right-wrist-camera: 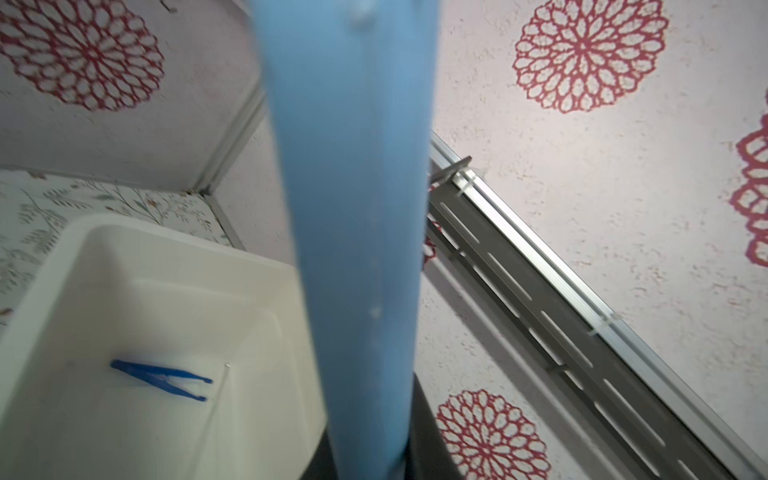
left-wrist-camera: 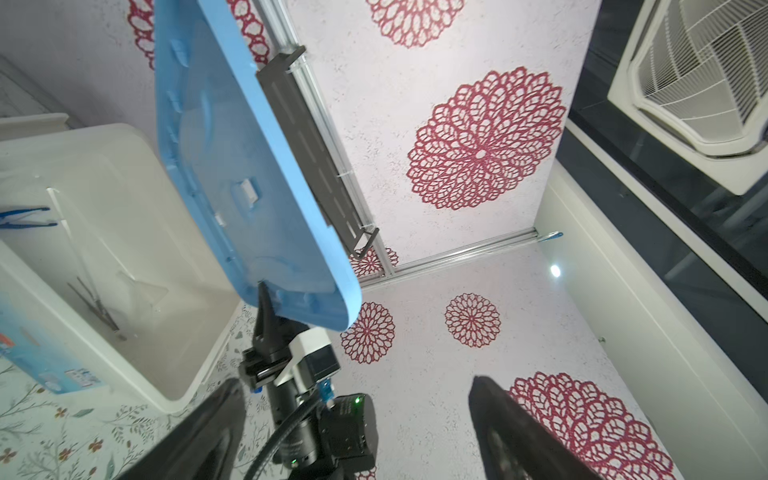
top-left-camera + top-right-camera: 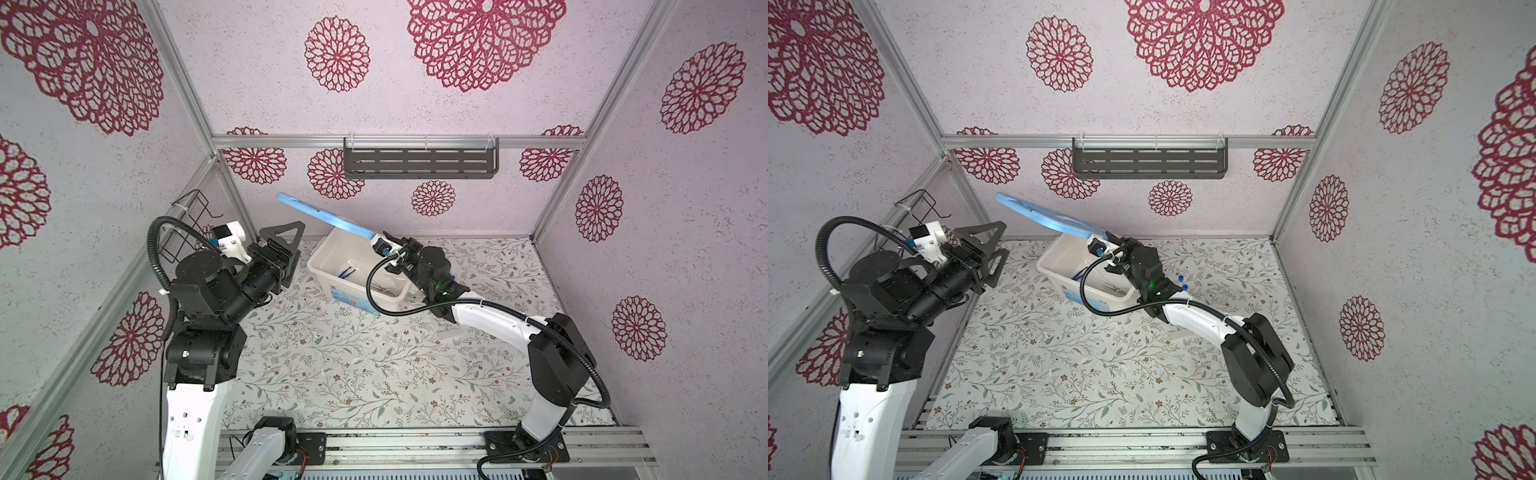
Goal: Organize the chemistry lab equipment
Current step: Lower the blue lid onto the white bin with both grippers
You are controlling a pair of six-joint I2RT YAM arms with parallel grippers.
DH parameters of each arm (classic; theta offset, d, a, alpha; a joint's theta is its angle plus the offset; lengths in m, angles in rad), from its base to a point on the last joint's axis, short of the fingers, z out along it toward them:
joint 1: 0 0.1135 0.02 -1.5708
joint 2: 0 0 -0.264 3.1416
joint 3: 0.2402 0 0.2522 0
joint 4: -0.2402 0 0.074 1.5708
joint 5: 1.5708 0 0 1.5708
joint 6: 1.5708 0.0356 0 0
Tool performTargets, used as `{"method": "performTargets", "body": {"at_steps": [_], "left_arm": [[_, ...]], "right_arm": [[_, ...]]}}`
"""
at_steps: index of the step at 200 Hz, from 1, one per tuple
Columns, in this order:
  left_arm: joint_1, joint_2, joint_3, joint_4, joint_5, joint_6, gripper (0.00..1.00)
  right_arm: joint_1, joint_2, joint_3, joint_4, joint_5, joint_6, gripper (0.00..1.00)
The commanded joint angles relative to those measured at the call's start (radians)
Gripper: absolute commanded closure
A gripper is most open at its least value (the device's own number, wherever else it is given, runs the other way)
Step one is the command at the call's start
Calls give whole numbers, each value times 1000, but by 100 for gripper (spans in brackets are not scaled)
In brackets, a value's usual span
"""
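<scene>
The blue tweezers (image 1: 162, 380) and grey tweezers (image 2: 97, 307) lie inside the white box (image 3: 336, 247). 2 blue-capped test tubes (image 3: 1182, 282) lie on the table (image 3: 332, 374) nearby. The right gripper (image 3: 384, 239) clamps the blue lid (image 3: 320, 216), tilted above the box. The left gripper (image 3: 289, 249) gapes wide, empty.

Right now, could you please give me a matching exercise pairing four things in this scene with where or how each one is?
1 blue lid
2 blue tweezers
3 left gripper
4 blue-capped test tubes

a open, empty
b on the table beside the white box
c inside the white box
d tilted, clamped by the right gripper

Pairs: 1-d, 2-c, 3-a, 4-b
</scene>
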Motion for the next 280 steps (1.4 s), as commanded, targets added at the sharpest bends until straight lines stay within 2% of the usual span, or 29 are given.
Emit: {"method": "performTargets", "body": {"at_steps": [1,42,70,89,122,139,156,185,214,232,280], "left_arm": [[7,7,-62,64,35,22,9],[8,-12,-212,67,-14,59,9],[9,-49,-297,83,-8,60,7],[23,-85,-322,28,-28,49,6],[37,-111,-308,-51,13,77,3],[50,-101,-308,-112,28,95,3],[52,-103,-344,-70,41,77,3],[52,-110,-389,-35,19,85,3],[52,-89,-430,-38,42,84,3],[52,-89,-467,-24,41,67,3],[50,-70,-537,18,36,29,4]], "right_arm": [[-34,-27,88,52,-52,-116,100],[-76,41,69,73,-84,-256,100],[-69,53,64,-5,-106,-297,100],[-64,52,25,-22,-97,-365,100],[-65,38,-15,-97,-103,-492,100],[-67,27,-46,-89,-99,-507,98],[-65,20,-68,-107,-101,-520,93],[-59,14,-82,-163,-104,-530,92],[-38,22,-105,-167,-78,-606,92],[-32,15,-106,-207,-70,-620,84],[-7,15,-32,-388,-49,-626,83]]}}
